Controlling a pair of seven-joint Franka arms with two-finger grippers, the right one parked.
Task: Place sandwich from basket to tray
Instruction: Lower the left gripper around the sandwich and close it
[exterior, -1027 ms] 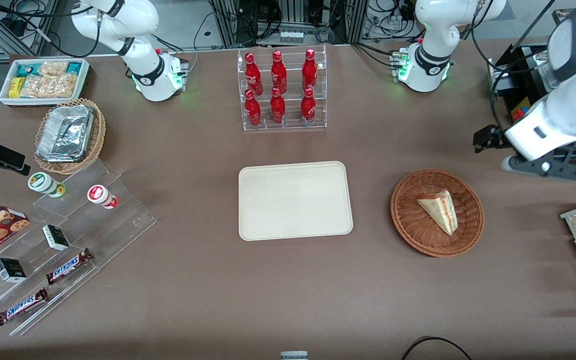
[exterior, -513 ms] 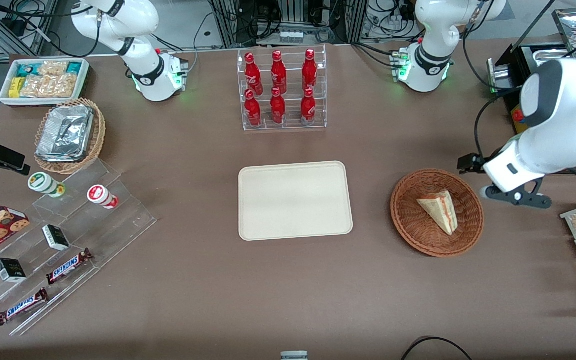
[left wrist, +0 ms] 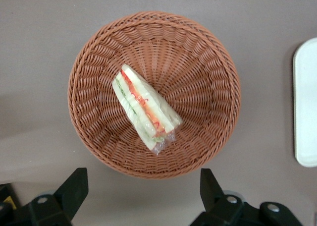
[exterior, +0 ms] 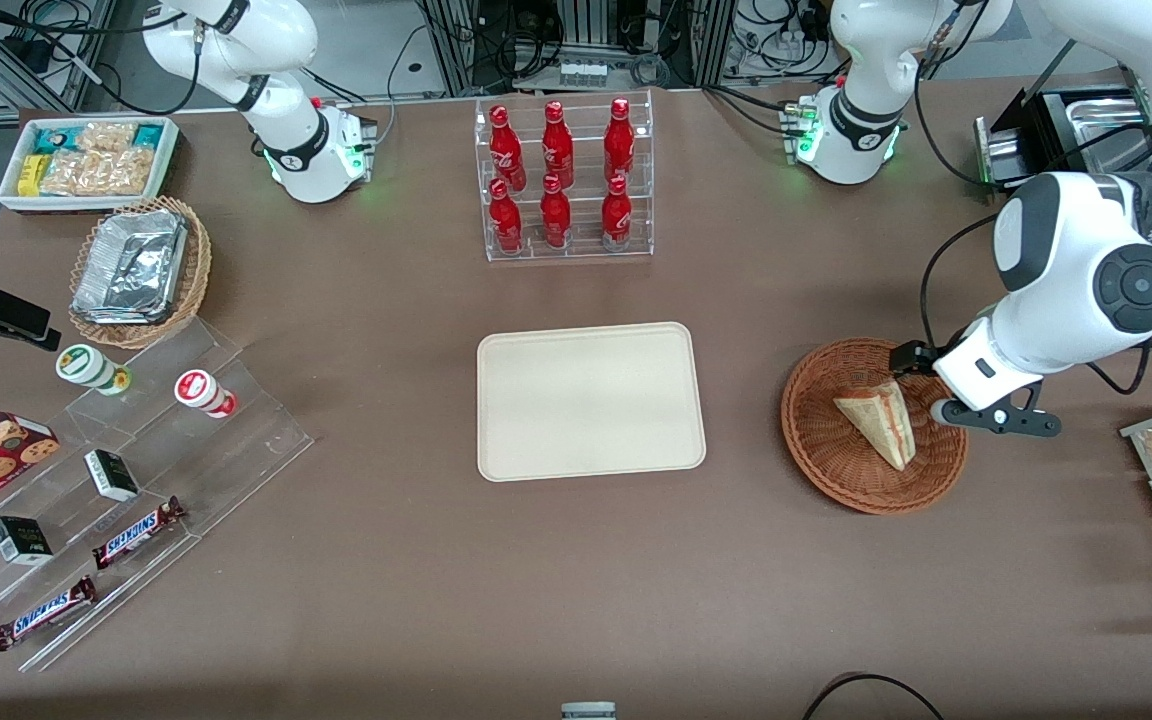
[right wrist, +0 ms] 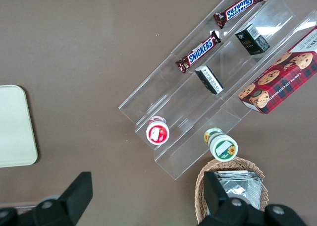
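The left arm's gripper (left wrist: 143,186) is hovering above the rim of the basket (exterior: 816,450) on the side toward the working arm's end of the table, with its 2 fingers (left wrist: 74,186) spread wide apart and holding nothing. In the wrist view, both fingertips are showing just outside the woven rim, clear of the sandwich (left wrist: 143,107). The sandwich is lying on its side in the middle of the basket (left wrist: 208,87), wrapped in clear film, its red and light filling showing along the cut edge. In the front view the sandwich (exterior: 876,420) is pointing its narrow tip toward the camera, and the arm's wrist is covering the basket's edge beside it. The tray (exterior: 591,400) is sitting flat on the brown table (exterior: 576,580), well apart from the basket toward the parked arm's end. A clear rack of 6 red bottles (exterior: 561,180) is standing farther from the camera than the tray.
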